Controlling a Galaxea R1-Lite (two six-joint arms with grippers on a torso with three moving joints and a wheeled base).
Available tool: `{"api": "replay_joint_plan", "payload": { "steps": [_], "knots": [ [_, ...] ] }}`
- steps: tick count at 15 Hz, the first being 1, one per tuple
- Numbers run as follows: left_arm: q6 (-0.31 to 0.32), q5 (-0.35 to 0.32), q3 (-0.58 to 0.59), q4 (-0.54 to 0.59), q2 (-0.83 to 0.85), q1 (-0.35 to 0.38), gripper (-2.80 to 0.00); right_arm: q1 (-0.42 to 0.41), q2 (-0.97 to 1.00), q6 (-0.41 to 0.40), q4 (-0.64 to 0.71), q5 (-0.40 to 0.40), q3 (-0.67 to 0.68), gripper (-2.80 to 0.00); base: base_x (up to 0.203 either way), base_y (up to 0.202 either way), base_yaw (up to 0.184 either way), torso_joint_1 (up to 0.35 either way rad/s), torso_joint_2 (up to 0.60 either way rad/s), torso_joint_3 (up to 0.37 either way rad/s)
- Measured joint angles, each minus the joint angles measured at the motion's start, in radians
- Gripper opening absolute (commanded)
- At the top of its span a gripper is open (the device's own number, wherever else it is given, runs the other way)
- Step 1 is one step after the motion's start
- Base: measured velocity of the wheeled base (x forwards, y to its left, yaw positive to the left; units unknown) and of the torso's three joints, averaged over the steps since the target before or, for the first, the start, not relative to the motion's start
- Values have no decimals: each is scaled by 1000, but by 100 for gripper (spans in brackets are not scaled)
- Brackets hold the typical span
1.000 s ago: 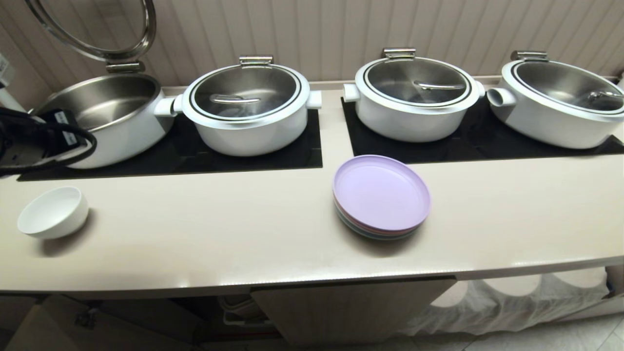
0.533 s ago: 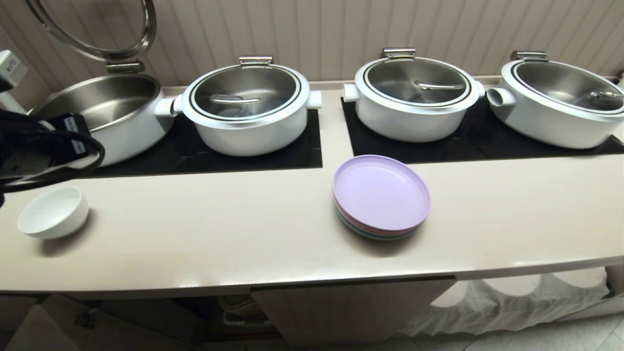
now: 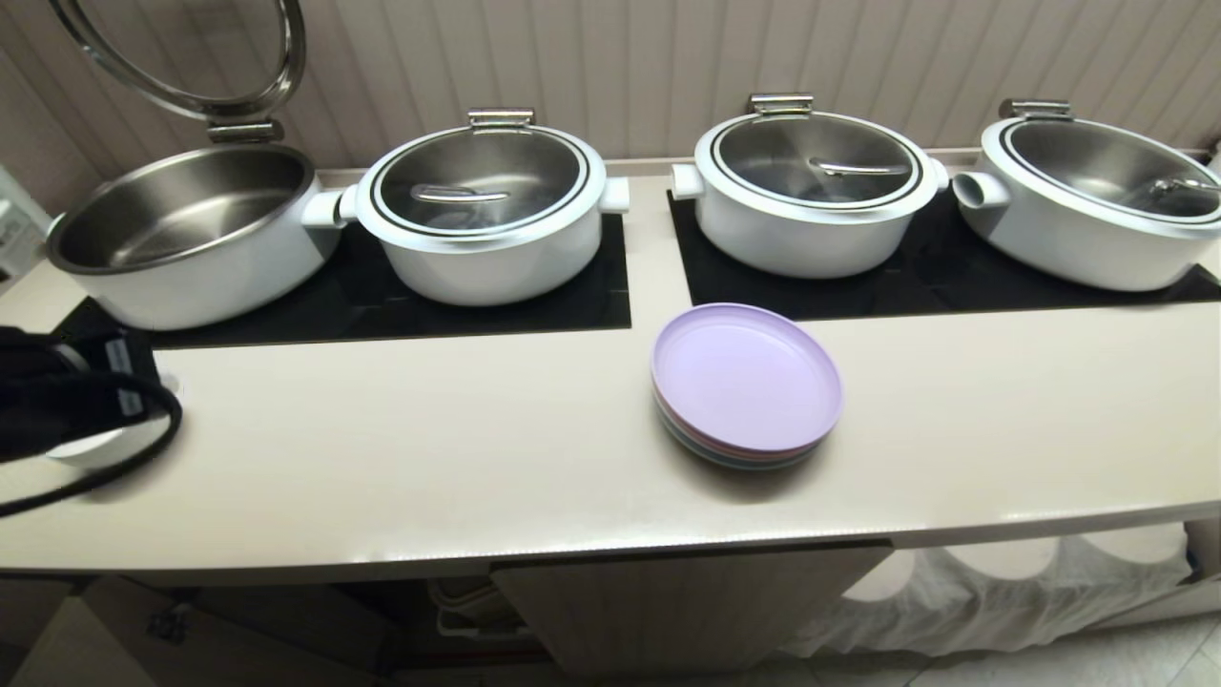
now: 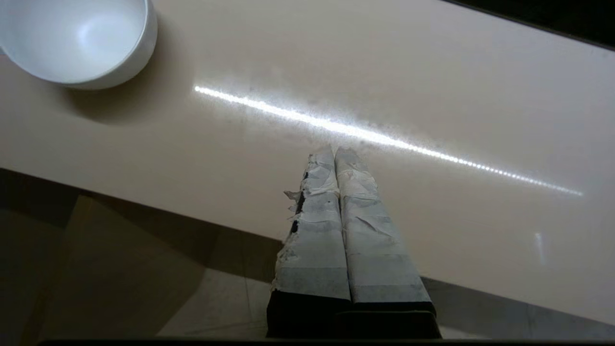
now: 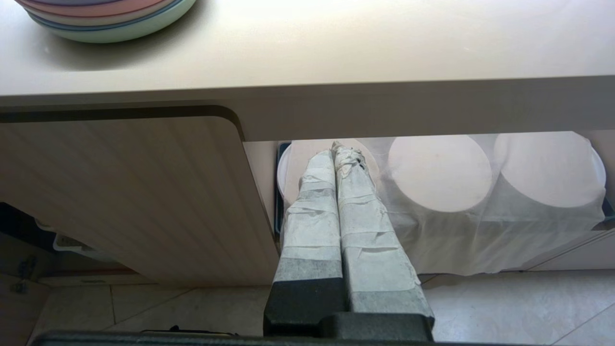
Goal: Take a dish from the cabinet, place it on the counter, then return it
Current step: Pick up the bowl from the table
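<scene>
The dish [image 4: 74, 41] sits near the surface's [image 3: 477, 458] left end; left end effector [image 4: 335, 153], pressed together and empty, must spread to regrasp.

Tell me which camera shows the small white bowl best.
The left wrist view: the bowl sits unobstructed on the counter, its inside showing. In the head view the left arm covers most of it, leaving only a white edge. The right wrist view does not show it.
</scene>
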Motion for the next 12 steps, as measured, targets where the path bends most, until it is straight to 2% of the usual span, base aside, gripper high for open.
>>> {"api": "replay_joint_plan", "payload": {
  "steps": [4,7,12],
  "knots": [
    [9,3,216,-95,-118,0,-280,0,0,0,0,0,0,-280,0,0,0,0,0,0],
    [68,8,372,-146,-235,4,-280,0,0,0,0,0,0,-280,0,0,0,0,0,0],
    [167,8,598,-152,-470,5,-280,0,0,0,0,0,0,-280,0,0,0,0,0,0]
  ]
}}
